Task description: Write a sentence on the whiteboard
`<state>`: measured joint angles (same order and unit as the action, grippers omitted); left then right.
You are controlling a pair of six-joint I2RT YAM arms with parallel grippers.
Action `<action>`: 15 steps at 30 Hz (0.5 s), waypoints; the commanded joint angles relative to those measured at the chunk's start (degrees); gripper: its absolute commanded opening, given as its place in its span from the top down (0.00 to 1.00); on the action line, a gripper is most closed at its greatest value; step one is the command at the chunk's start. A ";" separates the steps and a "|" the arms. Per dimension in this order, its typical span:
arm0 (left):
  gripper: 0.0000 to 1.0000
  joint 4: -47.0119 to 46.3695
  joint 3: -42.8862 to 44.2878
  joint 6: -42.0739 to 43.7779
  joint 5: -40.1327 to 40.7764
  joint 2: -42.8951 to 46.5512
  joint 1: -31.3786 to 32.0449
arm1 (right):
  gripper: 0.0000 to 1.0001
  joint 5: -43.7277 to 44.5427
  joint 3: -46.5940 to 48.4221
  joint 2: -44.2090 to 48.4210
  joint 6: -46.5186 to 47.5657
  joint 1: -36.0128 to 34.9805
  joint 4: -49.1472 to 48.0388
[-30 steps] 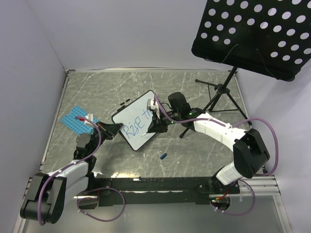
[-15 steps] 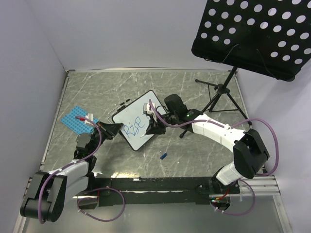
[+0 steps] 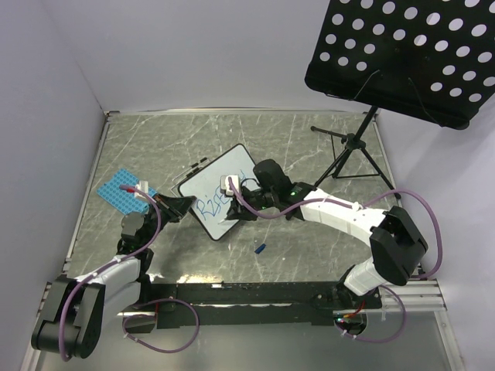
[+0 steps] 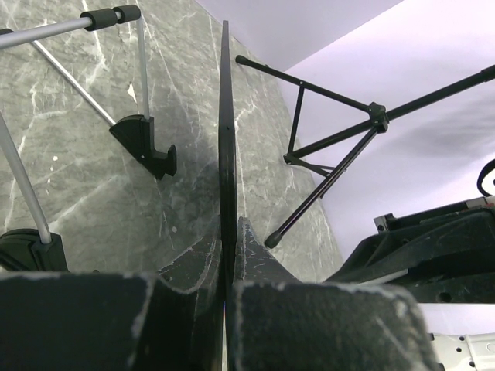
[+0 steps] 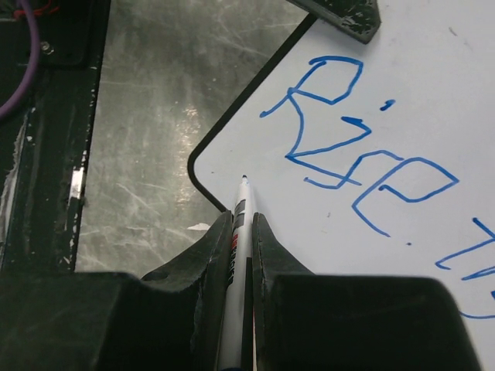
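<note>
The whiteboard (image 3: 218, 173) stands tilted on the table, a small white board in a thin black frame. My left gripper (image 3: 182, 205) is shut on its left edge; the left wrist view shows the whiteboard (image 4: 227, 131) edge-on between the left gripper's (image 4: 230, 232) jaws. My right gripper (image 3: 232, 207) is shut on a white marker (image 5: 240, 220). The marker's tip rests at the board's lower left corner, below the writing. The sentence (image 5: 352, 143) reads "Rise" in blue, and further blue strokes (image 5: 472, 263) run off the right edge of the right wrist view.
A blue studded plate (image 3: 122, 191) lies left of the board. A black perforated music-stand tray (image 3: 402, 58) hangs over the back right, on a tripod (image 3: 352, 151). A small blue cap (image 3: 261, 249) lies near the front. Behind the board a black foot (image 4: 147, 143) props it.
My right gripper has carried the marker a little leftwards and down. The left arm has stayed put.
</note>
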<state>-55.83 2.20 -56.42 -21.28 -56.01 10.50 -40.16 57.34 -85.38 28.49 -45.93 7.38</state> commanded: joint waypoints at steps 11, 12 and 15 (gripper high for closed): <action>0.99 -5.87 -5.54 -0.35 -0.96 0.28 0.22 | 1.00 3.24 -2.67 2.24 -2.47 0.23 -10.62; 0.99 -5.78 -5.54 -0.35 -1.05 0.37 0.22 | 1.00 3.60 -3.02 2.33 -2.74 0.32 -11.06; 0.99 -5.08 -5.54 -0.88 -0.43 0.72 0.22 | 1.00 4.04 -3.64 3.38 -2.65 0.49 -10.72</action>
<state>-56.05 2.20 -56.53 -21.34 -56.14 10.50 -36.95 54.76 -85.17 26.39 -45.84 0.05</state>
